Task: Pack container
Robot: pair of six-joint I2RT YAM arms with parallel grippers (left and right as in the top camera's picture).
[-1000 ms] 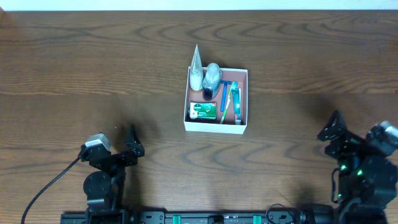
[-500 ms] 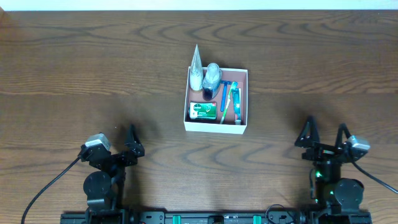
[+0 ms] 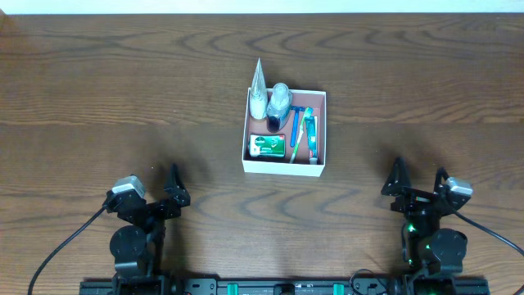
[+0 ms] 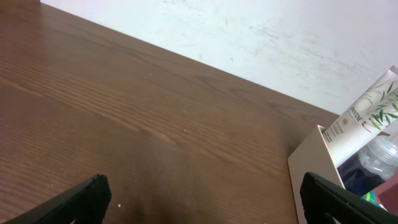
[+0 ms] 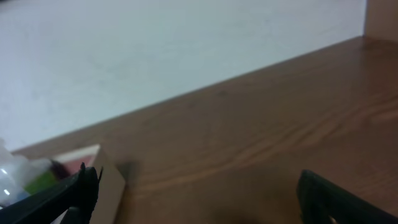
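1. Table [image 3: 98, 98]: dark wood-grain surface filling nearly the whole overhead frame. A white wall [image 4: 249, 37] borders it along the top edge.

2. Container [image 3: 282, 169]: square, shallow, open-topped box with white walls and a reddish-brown inside. It sits slightly right of centre in the upper half of the overhead frame, well apart from both arms. In the left wrist view one corner [image 4: 314, 180] shows at the lower right. In the right wrist view it appears blurred at the lower left [image 5: 109, 186].

3. Left gripper [image 3: 153, 182]: lower left of the overhead frame, near the bottom edge. Its jaws stand wide and hold nothing; in the wrist view its dark fingertips [image 4: 93, 190] sit far apart at the two lower corners with bare table between them. A black cable [image 3: 65, 246] runs from this arm toward the lower left corner.

4. Right gripper [image 3: 419, 176]: lower right of the overhead frame. Its jaws are spread wide and empty, over bare table.

5. Contents of the container:
- White tube [image 3: 259, 86]: upper left corner, its pointed end projecting past the upper wall. Green leaf print is visible on it in the left wrist view [image 4: 364, 121].
- Clear bottle [image 3: 280, 100]: just right of the tube, touching it.
- Green packet [image 3: 268, 146]: lying flat at the lower left.
- Green-and-blue toothbrush [image 3: 309, 131]: lying lengthwise along the right side.
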